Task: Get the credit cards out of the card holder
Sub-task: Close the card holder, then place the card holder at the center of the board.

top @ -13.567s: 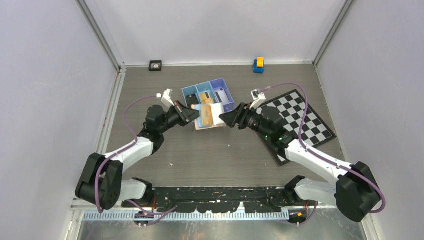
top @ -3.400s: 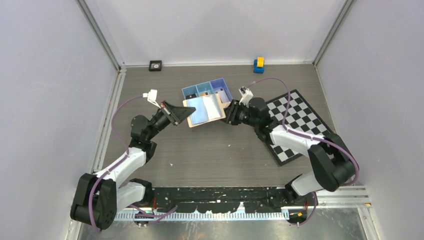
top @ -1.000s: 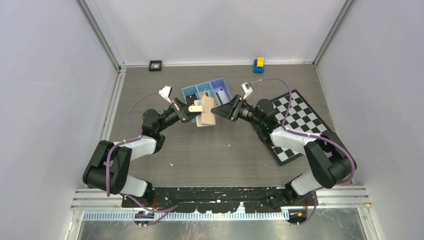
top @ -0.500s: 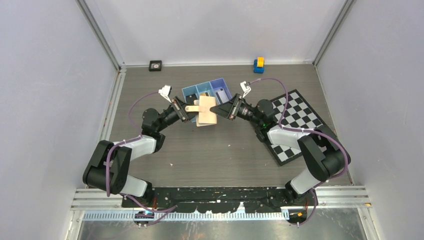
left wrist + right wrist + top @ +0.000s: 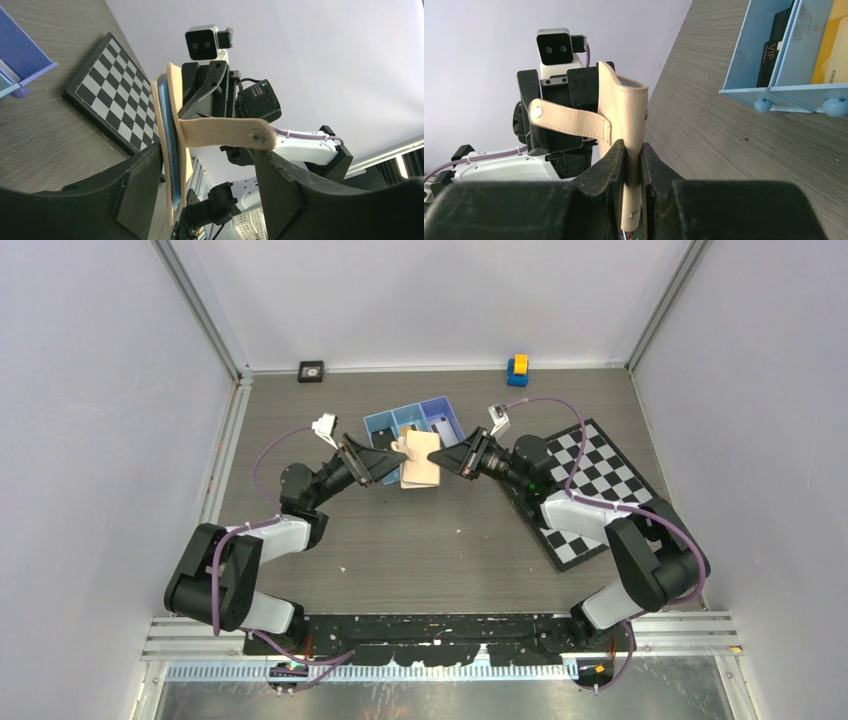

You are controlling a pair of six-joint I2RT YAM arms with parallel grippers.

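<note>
Card holder (image 5: 624, 107) aloft, held from one side only
Nearest, your right gripper (image 5: 633, 150) pinches its right edge, holding it upright over the table (image 5: 724, 140); your left gripper (image 5: 207, 159) gapes around the strap (image 5: 225, 132), gripping nothing; that single narrow pinch could let it swivel or drop; beyond, the blue tray (image 5: 744, 55) holds credit cards (image 5: 774, 45).

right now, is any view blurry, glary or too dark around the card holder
Top external: evenly lit, sharp, no glare on the card holder. Left wrist: holder crisp, left claw a dark, underlit mass against the bright wall. Right wrist: no blur, VIP print on the black card in the blue tray is readable.
</note>
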